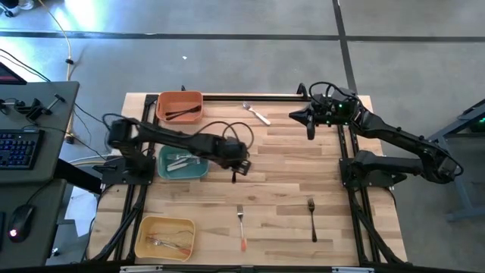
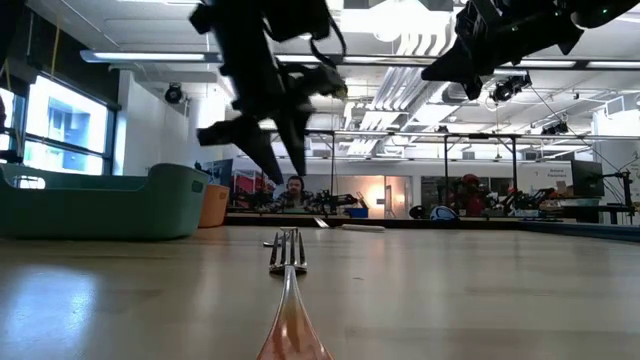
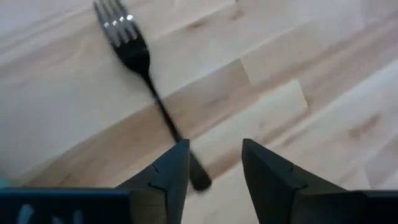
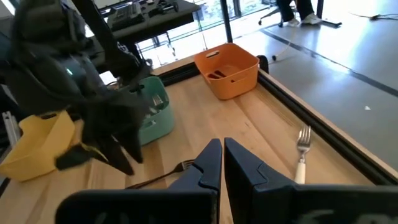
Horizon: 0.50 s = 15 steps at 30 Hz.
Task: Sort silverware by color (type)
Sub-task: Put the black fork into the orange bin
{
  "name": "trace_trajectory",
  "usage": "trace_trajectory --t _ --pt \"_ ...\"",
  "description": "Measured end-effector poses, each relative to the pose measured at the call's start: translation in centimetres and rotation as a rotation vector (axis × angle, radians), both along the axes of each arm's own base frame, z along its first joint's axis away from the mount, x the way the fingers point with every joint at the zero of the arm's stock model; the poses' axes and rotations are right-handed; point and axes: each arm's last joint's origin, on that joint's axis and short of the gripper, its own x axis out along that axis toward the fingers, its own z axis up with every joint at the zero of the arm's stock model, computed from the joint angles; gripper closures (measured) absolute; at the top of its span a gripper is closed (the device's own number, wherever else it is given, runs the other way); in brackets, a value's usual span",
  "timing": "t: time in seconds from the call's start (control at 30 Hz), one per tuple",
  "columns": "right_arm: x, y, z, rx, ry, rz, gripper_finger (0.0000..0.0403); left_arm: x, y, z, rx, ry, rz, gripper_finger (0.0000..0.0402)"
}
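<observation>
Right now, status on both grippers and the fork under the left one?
Left gripper open above black fork, not gripping. Right gripper shut, waiting back right. Nothing in the way.

A robotics lab: long cluttered equipment benches point(image 2: 480, 208), exposed ceiling strip lights point(image 2: 400, 62), a grey concrete floor point(image 1: 227, 64).

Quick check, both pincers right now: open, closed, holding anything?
Left pincer: open, empty, above the black fork beside the teal bin.
Right pincer: closed, holding nothing, raised near the table's far right corner.
</observation>
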Motion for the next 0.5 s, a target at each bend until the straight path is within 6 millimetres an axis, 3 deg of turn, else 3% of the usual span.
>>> trace_trajectory --t 0.27,0.5 --pt "-0.1 0.1 -0.2 0.028 0.017 0.006 0.0403 1.6 2.3 -2.6 0.049 0.170 0.069 0.0245" --pt "0.2 0.4 -0.2 0.009 0.019 0.031 0.0403 2.1 4.0 -4.0 0.055 0.173 0.084 0.0245"
